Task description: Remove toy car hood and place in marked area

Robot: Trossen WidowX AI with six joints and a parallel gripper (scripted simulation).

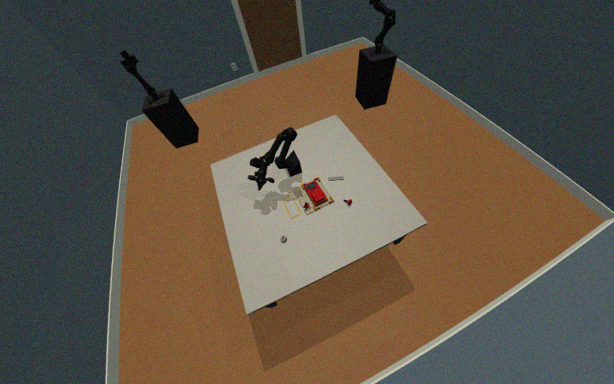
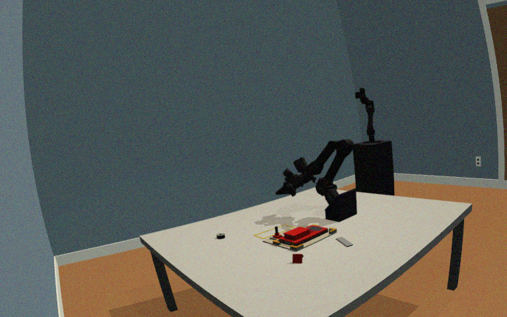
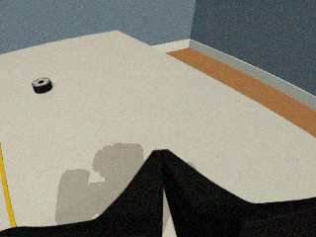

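The toy car [image 1: 310, 194] [image 2: 315, 233] is red and sits on a pale board with yellow and black corner pieces. A raised red block [image 1: 318, 194] [image 2: 297, 233], which looks like the hood, sits on one end of the car. The marked area is a thin yellow outline [image 1: 288, 208] [image 2: 269, 230] on the table beside the board; one edge line [image 3: 7, 188] shows at the left of the wrist view. My gripper [image 1: 259, 188] [image 2: 276, 193] [image 3: 160, 156] is shut and empty, fingertips together, in the air above the table, away from the car.
A red part with a dark post [image 1: 305, 206] [image 2: 276, 234] stands at the board's corner. A loose red piece [image 1: 347, 202] [image 2: 297, 258] and a grey flat bar [image 1: 335, 178] [image 2: 344, 242] lie near the board. A dark wheel [image 1: 283, 238] [image 2: 220, 236] [image 3: 41, 85] lies farther off.
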